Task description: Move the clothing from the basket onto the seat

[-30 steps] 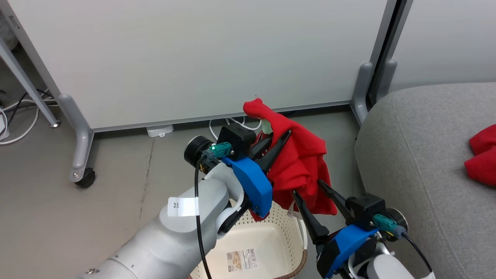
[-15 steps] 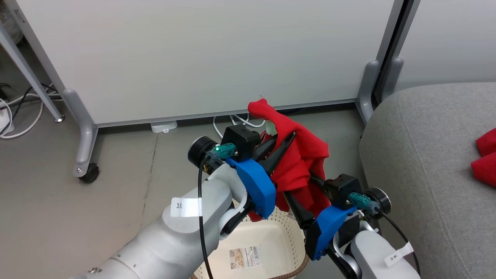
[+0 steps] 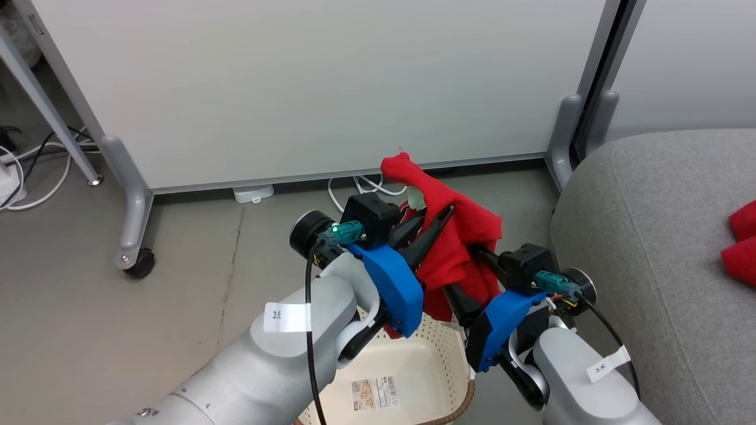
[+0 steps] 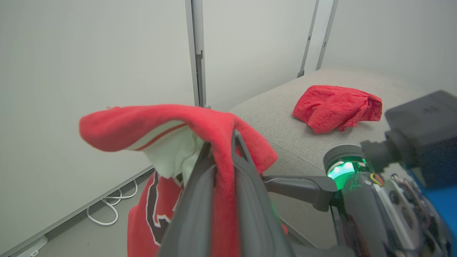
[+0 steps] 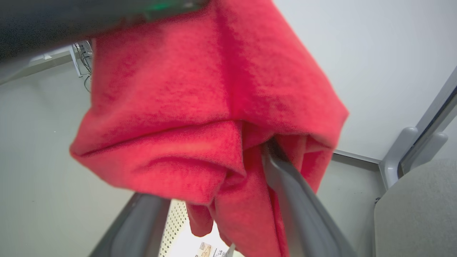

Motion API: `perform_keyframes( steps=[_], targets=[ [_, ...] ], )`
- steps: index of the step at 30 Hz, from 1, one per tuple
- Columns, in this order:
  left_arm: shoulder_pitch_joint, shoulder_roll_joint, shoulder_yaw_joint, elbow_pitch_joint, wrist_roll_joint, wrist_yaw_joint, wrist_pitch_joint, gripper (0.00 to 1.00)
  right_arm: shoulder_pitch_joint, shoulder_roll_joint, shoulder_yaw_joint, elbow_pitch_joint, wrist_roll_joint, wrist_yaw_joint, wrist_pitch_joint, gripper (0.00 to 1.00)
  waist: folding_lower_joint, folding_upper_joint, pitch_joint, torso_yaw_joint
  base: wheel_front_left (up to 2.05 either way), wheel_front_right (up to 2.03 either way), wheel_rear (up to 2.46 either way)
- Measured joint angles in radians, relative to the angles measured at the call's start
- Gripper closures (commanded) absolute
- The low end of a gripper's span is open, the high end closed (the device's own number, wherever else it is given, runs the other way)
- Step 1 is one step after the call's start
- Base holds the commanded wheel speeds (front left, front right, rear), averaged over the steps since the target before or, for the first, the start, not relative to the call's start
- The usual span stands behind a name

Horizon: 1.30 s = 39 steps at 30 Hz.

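Left pincer (image 3: 434,215): clamped on the top fold of the striped garment (image 3: 458,236), as it was a second ago. In the left wrist view the cloth is pinched between its two fingers.
Right pincer (image 3: 459,270): a second ago it sat low, at the hem near the basket (image 3: 440,348). It has since moved in and is now just beside the left one. Its fingers are spread with the hanging folds between them, not pinched.
Striped garment: lifted clear, hanging above the basket's far rim. Its lower part, loose a second ago, now bunches against the right fingers.
Basket floor: the part that shows carries a sticker (image 3: 373,394) and no cloth.
Seat (image 3: 638,236): off to the right, well apart from the held garment. The plain garment (image 3: 741,248) already lies on it.
Camera: the head view has slid a little. The panel (image 3: 295,88) and seat shift together, so that is not the things moving.
Meaning: this looks like the last piece out of the basket, and the right arm seems to be coming in for a second hold before the carry.
Next: close the right fingers on the folds, then open the left ones to leave the garment in the right pincer.
Risk: uneven arm motion could tug the cloth free, or the hem could catch the rim.
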Motion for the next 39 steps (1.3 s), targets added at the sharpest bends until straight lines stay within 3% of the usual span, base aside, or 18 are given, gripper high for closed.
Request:
perform_keyframes(
  steps=[1,3,4,5,28,29,30,31,32,39],
  targets=[
    [0.000,0.000,-0.001,0.000,-0.001,0.000,0.000,1.00,-0.003,0.000,0.003,0.008,0.004,0.000,-0.002,0.02,0.0000,0.0000,-0.001,0.001,0.00,0.00,0.00],
    [0.000,0.000,-0.004,0.000,-0.002,0.000,0.000,1.00,-0.010,0.000,0.011,0.022,0.015,0.000,-0.010,0.57,0.0000,0.0000,-0.002,0.001,0.00,0.00,0.00],
    [0.000,-0.001,-0.005,0.001,-0.002,0.000,0.000,1.00,-0.014,0.000,0.014,0.029,0.021,0.000,-0.011,0.73,0.0000,0.0000,-0.003,0.001,0.00,0.00,0.00],
    [0.000,-0.001,-0.005,0.001,-0.002,0.000,0.000,1.00,-0.017,0.000,0.017,0.034,0.023,0.000,-0.015,0.98,0.0000,0.0000,-0.003,0.001,0.00,0.00,0.00],
    [0.001,0.001,0.012,0.016,0.001,0.000,0.000,1.00,-0.041,0.000,0.059,0.088,0.091,0.000,-0.057,1.00,0.0000,0.0000,-0.006,-0.016,0.00,0.00,0.00],
    [0.001,0.001,0.013,0.017,0.001,0.000,0.000,0.92,-0.041,0.000,0.060,0.089,0.091,0.000,-0.057,1.00,0.0000,0.0000,-0.006,-0.016,0.00,0.00,0.00],
    [0.001,0.001,0.016,0.019,0.002,0.000,0.000,0.61,-0.043,0.000,0.061,0.091,0.091,0.000,-0.057,1.00,0.0000,0.0000,-0.006,-0.016,0.00,0.00,0.00],
    [0.001,0.001,0.019,0.020,0.006,0.000,0.000,0.19,-0.044,0.000,0.061,0.091,0.091,0.000,-0.058,1.00,0.0000,0.0000,-0.006,-0.016,0.00,0.00,0.00],
    [0.002,0.001,0.026,0.020,0.010,0.000,0.000,0.00,-0.044,0.000,0.061,0.092,0.092,0.000,-0.062,1.00,0.0000,0.0000,-0.006,-0.016,0.00,0.00,0.00],
    [0.047,0.008,0.121,0.002,0.055,0.000,0.000,0.00,-0.044,0.000,0.059,0.099,0.095,0.000,-0.065,1.00,0.0000,0.0000,-0.005,-0.017,0.00,0.00,0.00]
  ],
)
